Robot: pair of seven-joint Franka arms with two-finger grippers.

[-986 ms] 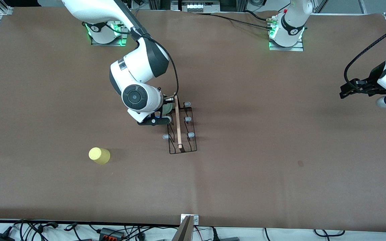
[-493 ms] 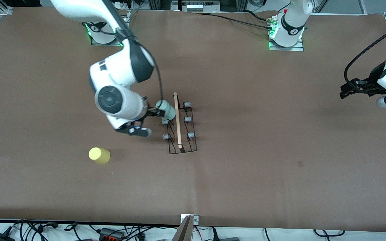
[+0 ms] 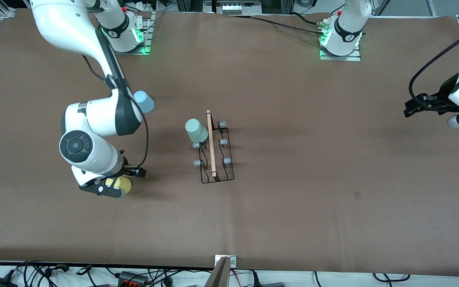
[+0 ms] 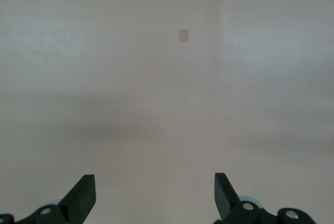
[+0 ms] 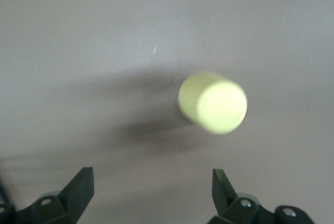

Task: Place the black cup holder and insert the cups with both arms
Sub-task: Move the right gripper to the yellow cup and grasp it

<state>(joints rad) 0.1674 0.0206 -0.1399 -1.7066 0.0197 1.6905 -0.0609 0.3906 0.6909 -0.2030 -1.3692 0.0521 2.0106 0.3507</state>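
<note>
The black cup holder (image 3: 216, 156) stands mid-table, wooden rod on top. A mint-green cup (image 3: 196, 130) sits upside down on one of its pegs, at the end farthest from the front camera. My right gripper (image 3: 114, 184) hangs open over the yellow cup (image 3: 123, 184), which stands upside down. In the right wrist view the yellow cup (image 5: 213, 102) lies ahead of the open right gripper (image 5: 151, 185), not between its fingers. A light blue cup (image 3: 144, 101) stands beside the right arm's forearm, partly hidden. My left gripper (image 3: 411, 108) waits open at the left arm's end; the left gripper (image 4: 154, 187) sees bare table.
The brown table cover (image 3: 293, 207) has a small dark spot (image 3: 357, 194) toward the left arm's end. A metal bracket (image 3: 225, 263) and loose cables (image 3: 134, 276) sit along the table edge nearest the front camera.
My right gripper opened, left the mint-green cup on the holder's peg and swung over to the yellow cup, uncovering the light blue cup. The left arm has not moved.
</note>
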